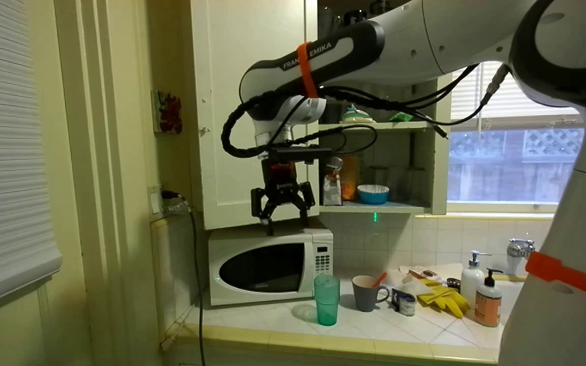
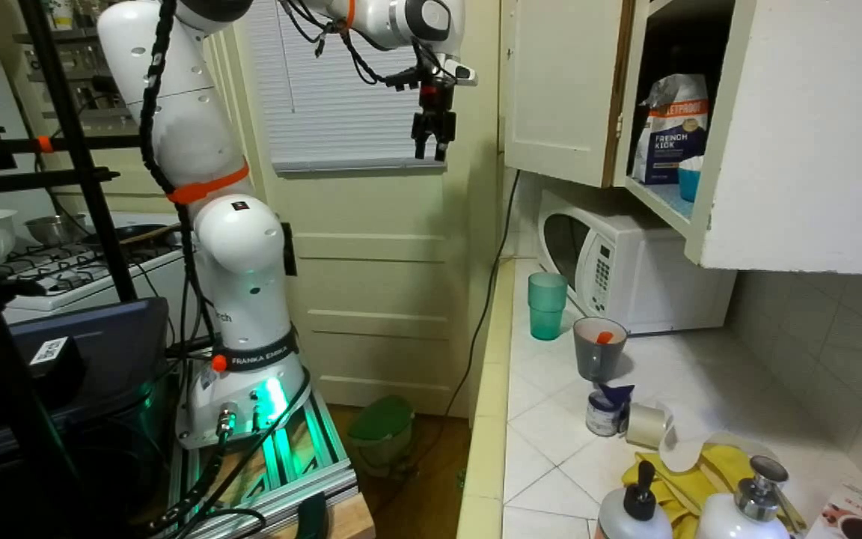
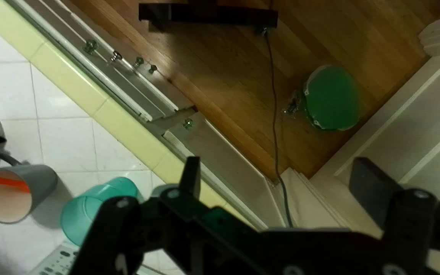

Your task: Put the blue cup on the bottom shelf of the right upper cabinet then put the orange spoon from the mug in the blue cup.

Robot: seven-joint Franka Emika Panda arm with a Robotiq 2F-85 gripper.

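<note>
The blue cup (image 1: 327,301) stands upright on the counter (image 1: 384,330), near the yellow front edge. Behind it the microwave (image 1: 262,267) takes up the back corner at the end with the hanging black cord (image 1: 195,264). The mug (image 1: 365,296) stands upright beside the cup, apart from it, a little further in from the front edge and nearer the sink end. The orange spoon (image 1: 380,279) leans inside the mug, one end sticking up past the rim; which end that is, I cannot tell. Just past the mug's handle sits a small jar (image 1: 406,305), and further along, towards the sink end, lie crumpled yellow gloves (image 1: 445,297) near a white pump bottle (image 1: 471,280) and a pump bottle with an orange label (image 1: 488,307).

Above the back edge hangs the right upper cabinet (image 1: 440,168); its bottom shelf (image 1: 402,209) bears a low blue bowl (image 1: 373,194) and a bag (image 1: 332,189).

The claw (image 1: 287,223) points down from high up, well apart from cup and mug. Its fingers (image 3: 191,177) are spread wide, holding nothing. In the wrist view one shows by the front edge, the other against a pale panelled door (image 3: 414,130). Beyond the front edge are the wooden floor (image 3: 224,76) and a green-lidded bin (image 3: 332,97).
</note>
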